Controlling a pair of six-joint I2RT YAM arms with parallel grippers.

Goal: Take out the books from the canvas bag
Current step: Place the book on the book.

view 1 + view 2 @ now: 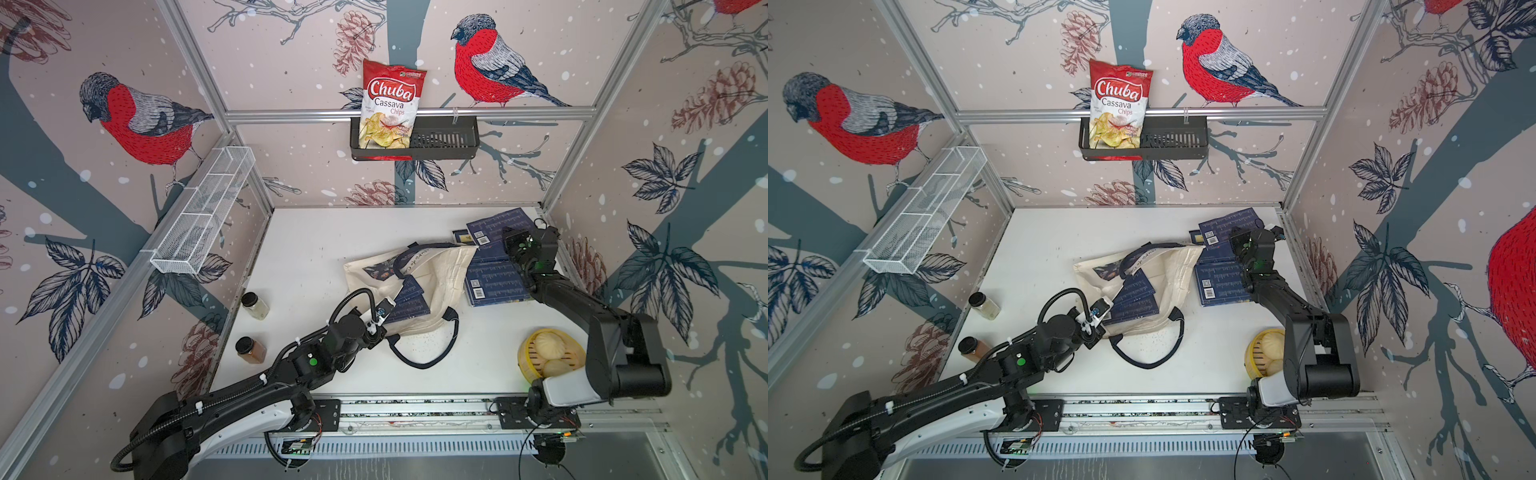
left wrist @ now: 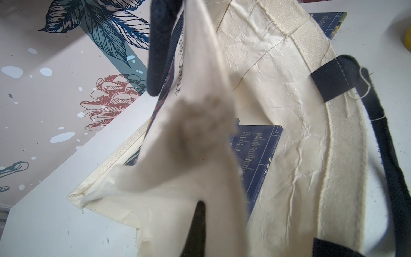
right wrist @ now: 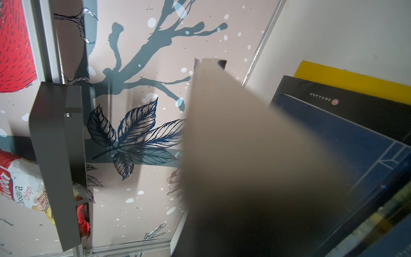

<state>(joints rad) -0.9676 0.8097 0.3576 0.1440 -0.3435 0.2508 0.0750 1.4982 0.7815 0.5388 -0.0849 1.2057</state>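
Two navy paperback books [image 1: 409, 307] lie in cream canvas bag [image 1: 449, 270]; left gripper [image 1: 387, 311] pinches its cloth. Right gripper [image 1: 514, 244] clamps a third thin navy book [image 3: 222, 133] edge-on.

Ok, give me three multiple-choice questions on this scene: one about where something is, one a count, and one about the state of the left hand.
1. Which wall carries the chips bag?
A. the back one, in the black basket
B. the left one
C. the right one

2. How many spice jars stand on the table?
A. one
B. two
C. four

3. The left hand is:
A. open and empty
B. shut on the canvas bag
C. shut on a jar

Key: 1 A, the bag stands in the basket on the back rail; 2 B, two dark-lidded jars sit by the table's left edge; 3 B, cloth hangs pinched from it in the left wrist view.
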